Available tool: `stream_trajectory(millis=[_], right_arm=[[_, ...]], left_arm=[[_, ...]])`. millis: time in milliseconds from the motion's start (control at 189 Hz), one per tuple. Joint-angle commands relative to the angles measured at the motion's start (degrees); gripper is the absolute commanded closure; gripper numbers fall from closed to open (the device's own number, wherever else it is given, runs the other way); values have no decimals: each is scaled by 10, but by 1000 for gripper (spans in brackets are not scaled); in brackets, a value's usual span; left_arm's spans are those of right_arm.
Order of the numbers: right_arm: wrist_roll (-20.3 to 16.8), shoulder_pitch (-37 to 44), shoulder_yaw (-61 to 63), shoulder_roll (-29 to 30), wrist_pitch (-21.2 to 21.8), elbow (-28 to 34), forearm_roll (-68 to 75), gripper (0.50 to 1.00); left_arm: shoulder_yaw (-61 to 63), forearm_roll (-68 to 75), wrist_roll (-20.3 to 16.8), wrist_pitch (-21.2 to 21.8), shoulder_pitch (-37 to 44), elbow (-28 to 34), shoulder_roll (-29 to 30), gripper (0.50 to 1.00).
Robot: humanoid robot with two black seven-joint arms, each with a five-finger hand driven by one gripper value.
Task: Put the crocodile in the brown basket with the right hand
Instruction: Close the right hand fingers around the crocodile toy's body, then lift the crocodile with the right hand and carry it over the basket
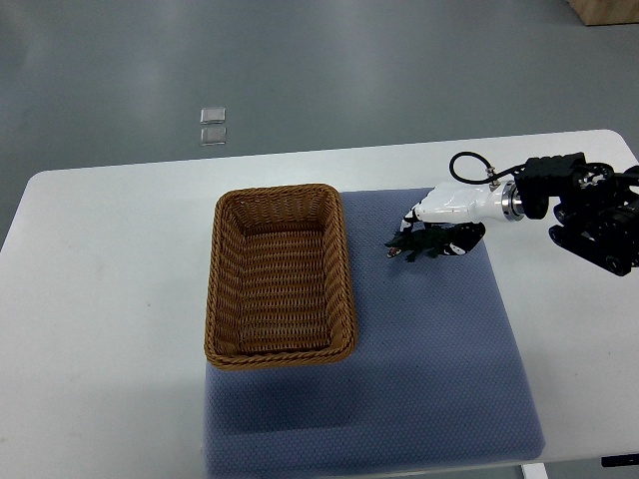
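This is looking like a robotics lab or test room. A plain white table (100,299) is standing on a smooth grey floor (349,70), which is filling the view from 10 to 2 o'clock. Two small clear squares (213,127) are lying on that floor at 11 o'clock. The corner of a brown box (607,10) is showing at 1 o'clock. The robot's cabled right hand (449,208) is reaching in from 3 o'clock over a blue-grey work mat (429,379).
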Motion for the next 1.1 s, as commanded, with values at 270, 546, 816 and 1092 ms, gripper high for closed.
stream_trajectory(millis=[270,546,816,1092], right_arm=[[8,31,3,-6,1,0,41,1000],[8,46,2,-5,3,0,59,1000],[8,56,6,-2,0,3,94,1000],[8,104,11,12,2,29,99,1000]], left_arm=[[0,0,0,0,1,0,0,500],[0,0,0,0,0,0,0,500],[0,0,0,0,0,0,0,500],[0,0,0,0,1,0,0,500]])
